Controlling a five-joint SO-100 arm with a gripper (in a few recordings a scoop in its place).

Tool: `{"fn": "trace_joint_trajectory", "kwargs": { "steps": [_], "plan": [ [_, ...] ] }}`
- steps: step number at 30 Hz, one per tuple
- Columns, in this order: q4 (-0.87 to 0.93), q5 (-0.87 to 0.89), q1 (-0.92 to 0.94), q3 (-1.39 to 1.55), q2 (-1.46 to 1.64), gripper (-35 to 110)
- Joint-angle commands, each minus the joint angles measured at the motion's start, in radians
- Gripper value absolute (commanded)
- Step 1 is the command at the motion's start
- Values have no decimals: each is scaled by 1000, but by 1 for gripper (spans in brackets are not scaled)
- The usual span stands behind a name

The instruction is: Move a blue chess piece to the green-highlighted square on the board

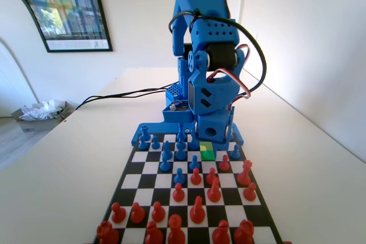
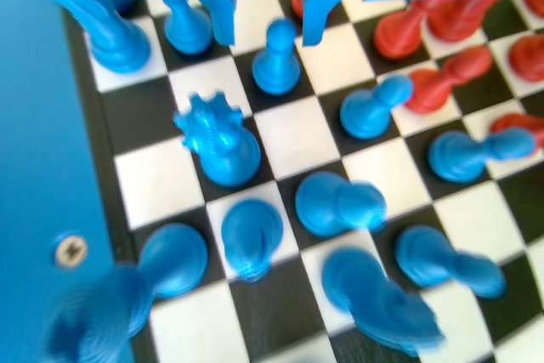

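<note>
Gripper (image 2: 268, 19) only slightly open, empty, jaws straddling blue chess piece (image 2: 276, 61) on board (image 2: 293, 138).

My blue arm (image 1: 201, 38) stands at far end in fixed view, folded steeply forward, wrist pitched down, gripper (image 1: 213, 136) low and close to surface. Black cable loops round arm's right side in that view. In wrist view I see gripper (image 2: 268, 27) with 2 jaws hanging from top edge, slightly apart, clear gap between, nothing clamped.
</note>
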Motion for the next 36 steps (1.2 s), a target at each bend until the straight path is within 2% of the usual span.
{"fn": "trace_joint_trajectory", "kwargs": {
  "steps": [1,22,26,31,36],
  "plan": [
    [43,21,-35,-15,92,10],
    [261,161,-57,-186,218,1],
    [278,322,-61,-213,301,1],
    [390,586,-48,-285,466,1],
    [497,742,-14,-318,621,1]
  ]
}}
